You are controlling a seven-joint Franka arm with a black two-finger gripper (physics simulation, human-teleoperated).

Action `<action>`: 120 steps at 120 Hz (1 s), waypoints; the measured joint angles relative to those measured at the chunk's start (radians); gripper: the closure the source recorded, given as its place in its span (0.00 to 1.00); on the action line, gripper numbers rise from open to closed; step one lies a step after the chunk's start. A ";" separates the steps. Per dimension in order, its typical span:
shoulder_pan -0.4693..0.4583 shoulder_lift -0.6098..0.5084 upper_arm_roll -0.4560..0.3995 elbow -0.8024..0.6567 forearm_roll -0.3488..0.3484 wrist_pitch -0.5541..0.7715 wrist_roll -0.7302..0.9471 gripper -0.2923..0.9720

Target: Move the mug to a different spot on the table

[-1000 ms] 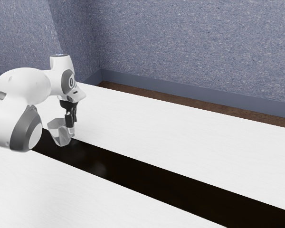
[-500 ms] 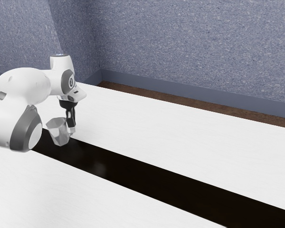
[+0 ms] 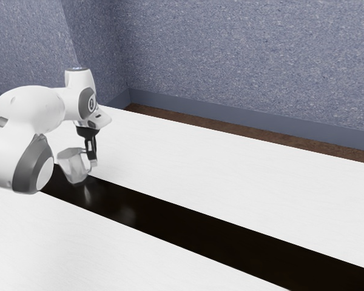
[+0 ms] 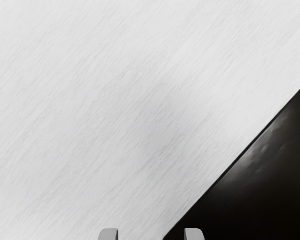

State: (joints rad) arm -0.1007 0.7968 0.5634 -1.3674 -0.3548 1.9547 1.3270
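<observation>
A pale, translucent grey mug (image 3: 73, 166) hangs tilted just above the white table (image 3: 230, 163), at the exterior view's left, over the far edge of a black strip (image 3: 194, 227). My gripper (image 3: 92, 160) points down from the white arm and is shut on the mug's rim on the side toward the exterior view's right. A faint reflection of the mug lies on the black strip below it. In the wrist view the white tabletop (image 4: 115, 100) and a corner of the black strip (image 4: 270, 190) lie under the hand, with two grey tips (image 4: 108, 233) at the lower edge.
The black strip runs diagonally across the table toward the exterior view's lower right. White tabletop spreads on both sides of it. A blue-grey wall (image 3: 242, 54) with a skirting board stands behind the table's far edge.
My gripper has risen a little with the mug in it; the mug has come off the table and sits higher and slightly more to the exterior view's left.
</observation>
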 joint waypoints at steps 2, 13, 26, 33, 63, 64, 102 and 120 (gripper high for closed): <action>-0.001 -0.001 0.000 0.002 0.001 -0.001 -0.001 0.72; -0.002 -0.004 -0.003 0.012 0.017 -0.006 -0.007 0.73; -0.003 -0.006 -0.007 0.031 0.036 -0.015 -0.015 0.73; -0.005 -0.006 -0.010 0.045 0.047 -0.022 -0.020 0.74; -0.065 -0.037 -0.036 0.072 0.108 -0.054 -0.053 0.75; -0.069 -0.039 -0.037 0.072 0.110 -0.055 -0.054 0.75; -0.216 -0.166 -0.036 -0.086 0.196 -0.107 -0.127 0.78; -0.268 -0.176 -0.036 -0.092 0.241 -0.186 -0.191 0.80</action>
State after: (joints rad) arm -0.3687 0.6211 0.5274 -1.4595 -0.1136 1.7684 1.1364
